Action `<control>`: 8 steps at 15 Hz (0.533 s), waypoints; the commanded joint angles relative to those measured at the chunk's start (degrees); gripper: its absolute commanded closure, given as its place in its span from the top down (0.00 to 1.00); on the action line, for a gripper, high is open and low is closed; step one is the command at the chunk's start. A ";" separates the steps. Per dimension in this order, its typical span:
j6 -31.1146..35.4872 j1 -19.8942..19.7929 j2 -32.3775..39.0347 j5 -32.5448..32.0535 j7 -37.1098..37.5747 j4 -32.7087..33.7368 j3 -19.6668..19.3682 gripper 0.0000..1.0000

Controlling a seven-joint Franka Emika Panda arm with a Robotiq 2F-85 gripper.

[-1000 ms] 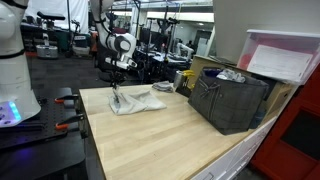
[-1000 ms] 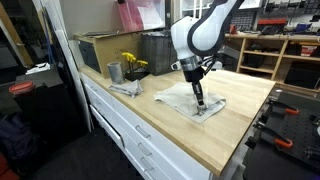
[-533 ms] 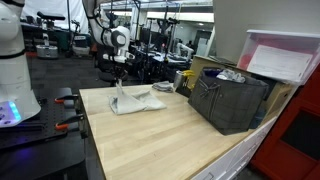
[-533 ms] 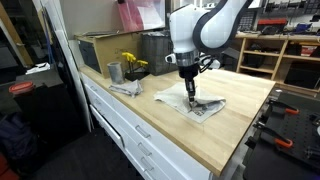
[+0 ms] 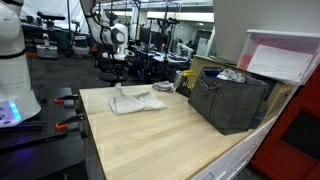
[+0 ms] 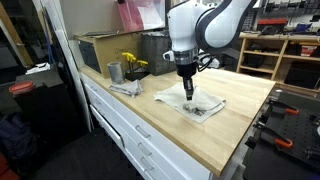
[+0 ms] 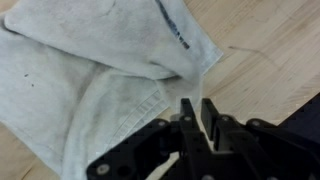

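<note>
Some of towel (image 7: 100,80) cropped.

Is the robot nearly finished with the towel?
Done: the towel lies on the table, partly folded over. In hand: nothing seems gripped; the pincer hangs a hand's width above it, jaws nearly together. Left: probably smoothing, since the towel looks rumpled.

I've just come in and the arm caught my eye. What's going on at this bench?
A robot arm hangs over a pale cloth that lies rumpled on the wooden table. Its pincer points straight down, a hand's width above the cloth. In the wrist view the fingers stand a little apart with nothing between them, so the cloth is not held. A dark bin stands farther along the table.
</note>
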 commanded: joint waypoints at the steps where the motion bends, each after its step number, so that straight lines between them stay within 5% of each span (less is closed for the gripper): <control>1: 2.22 0.22 -3.65 -3.29 2.65 -2.56 -1.36 0.48; 8: 2.65 -0.55 -1.78 -12.16 10.69 0.71 -5.86 0.99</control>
